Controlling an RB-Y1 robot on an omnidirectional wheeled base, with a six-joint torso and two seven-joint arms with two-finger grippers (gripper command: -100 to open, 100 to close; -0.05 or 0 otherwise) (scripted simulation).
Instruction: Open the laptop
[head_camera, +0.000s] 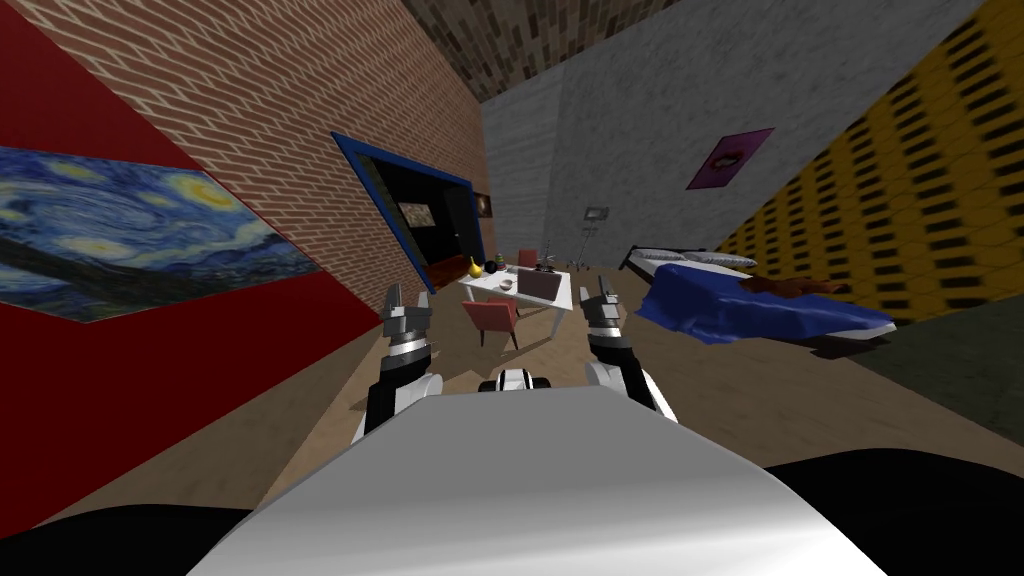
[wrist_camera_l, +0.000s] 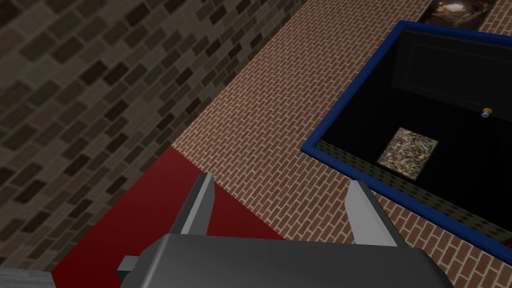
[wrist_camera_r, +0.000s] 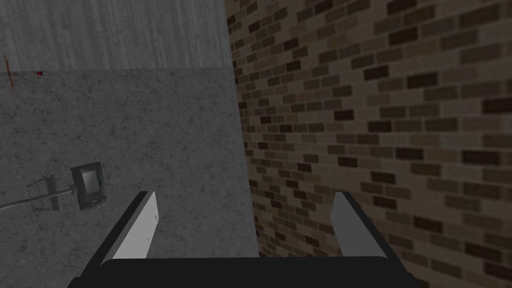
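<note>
Laptop (head_camera: 541, 284) on white table (head_camera: 484, 284), well ahead, between left gripper (head_camera: 408, 298) and right gripper (head_camera: 603, 291) (right seemingly a touch nearer); both spread wide, empty, raised.

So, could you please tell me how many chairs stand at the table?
2. The near chair stands on this side of the table; the far chair stands behind it. Others may be hidden.
</note>
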